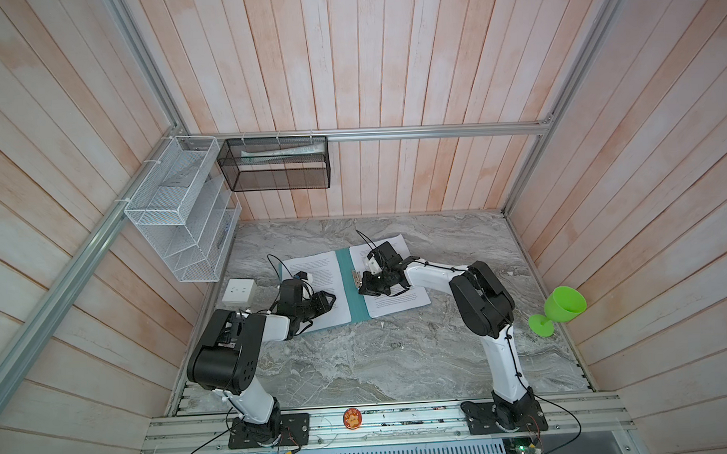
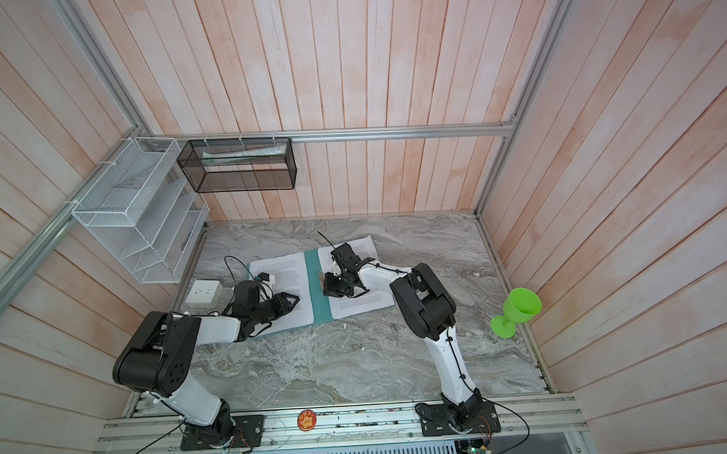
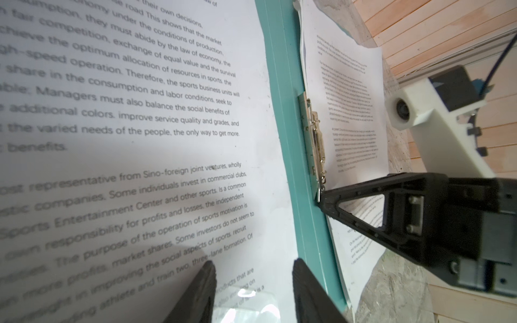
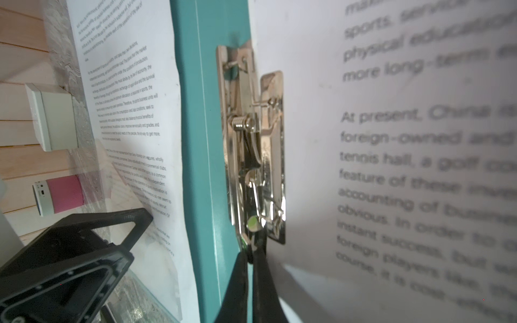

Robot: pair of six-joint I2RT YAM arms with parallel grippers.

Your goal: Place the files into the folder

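Observation:
The teal folder [image 1: 353, 293] lies open on the marble table, seen in both top views [image 2: 319, 298]. One printed white file [image 1: 313, 265] rests on its left half, and more files [image 1: 402, 299] lie on its right half beside the metal spine clip [image 4: 251, 139]. My left gripper [image 3: 254, 264] hovers open just over the left sheet [image 3: 140, 112], with nothing between its fingers. My right gripper [image 4: 252, 250] is shut, its tips against the near end of the clip; whether they pinch the lever I cannot tell. In a top view it sits at the spine [image 1: 362, 288].
A white wire-mesh rack [image 1: 178, 209] and a black mesh basket [image 1: 274, 164] hang at the back left. A white socket box [image 1: 239, 291] stands left of the folder. A green goblet [image 1: 558, 310] stands at the right edge. An orange disc [image 1: 352, 417] lies on the front rail.

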